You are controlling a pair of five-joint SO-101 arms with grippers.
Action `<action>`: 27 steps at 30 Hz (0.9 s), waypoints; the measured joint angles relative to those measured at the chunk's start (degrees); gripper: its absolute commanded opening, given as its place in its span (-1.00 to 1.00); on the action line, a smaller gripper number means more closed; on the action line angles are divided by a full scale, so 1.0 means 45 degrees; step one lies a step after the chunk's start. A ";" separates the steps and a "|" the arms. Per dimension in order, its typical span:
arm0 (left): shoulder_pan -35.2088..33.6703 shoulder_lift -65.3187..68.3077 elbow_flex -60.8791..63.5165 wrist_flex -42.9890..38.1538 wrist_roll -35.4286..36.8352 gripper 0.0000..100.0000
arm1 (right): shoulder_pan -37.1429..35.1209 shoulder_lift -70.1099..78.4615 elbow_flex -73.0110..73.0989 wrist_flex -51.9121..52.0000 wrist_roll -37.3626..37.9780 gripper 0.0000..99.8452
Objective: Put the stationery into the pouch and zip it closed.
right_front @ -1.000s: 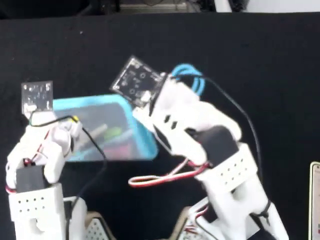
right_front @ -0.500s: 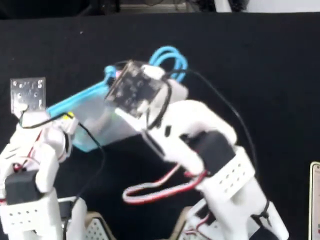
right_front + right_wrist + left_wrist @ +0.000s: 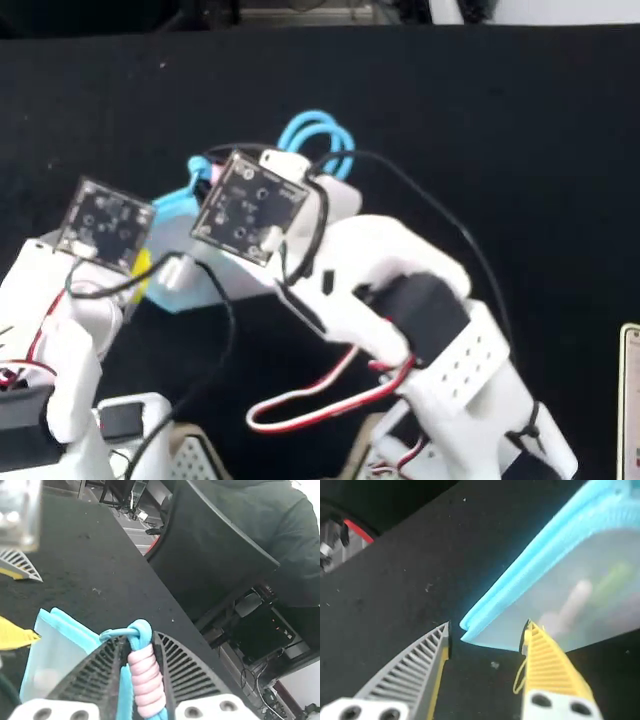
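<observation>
A light-blue translucent pouch (image 3: 580, 580) holds a green and a pale stationery item, blurred through its wall. One corner of it lies between the spread fingers of my left gripper (image 3: 487, 632), which is open and not touching it. My right gripper (image 3: 142, 637) is shut on the pink zipper pull (image 3: 145, 680) and its blue loop, holding that end of the pouch (image 3: 55, 650) up. In the high view a small part of the pouch (image 3: 188, 288) shows between the two wrists, tilted off the black table (image 3: 480, 120).
The left arm (image 3: 60, 330) stands at the front left and the right arm (image 3: 400, 310) at the front centre-right. A white object (image 3: 630, 400) lies at the right edge. Red-white cable (image 3: 320, 400) loops under the right arm. The far and right table surface is bare black.
The right gripper pulled the pouch up and leftwards by the zipper pull, from flat to tilted. The left wrist swung in towards the pouch's corner.
</observation>
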 measured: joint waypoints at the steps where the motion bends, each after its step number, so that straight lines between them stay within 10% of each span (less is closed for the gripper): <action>1: 0.0000 0.0000 0.0000 -0.0039 -0.0098 -0.57 | 0.0000 0.0000 -0.0078 0.0000 0.0176 -0.98; 7: -0.1289 -0.0020 0.0176 -0.1641 0.0117 -0.60 | -0.0039 -0.0117 -0.0352 0.0020 0.0606 -0.98; 13: -0.3282 0.0039 0.1289 -0.5236 0.3790 -0.59 | -0.0039 -0.0781 -0.0352 0.0059 0.0684 -0.98; 21: -0.0567 0.0117 0.4943 -0.7951 0.4904 -0.59 | 0.0000 -0.1035 -0.0449 0.1192 0.0723 -0.98; 27: 0.0996 -0.0020 0.5451 -0.5744 0.4864 -0.59 | 0.0000 -0.1074 -0.0469 0.1797 0.0723 -0.98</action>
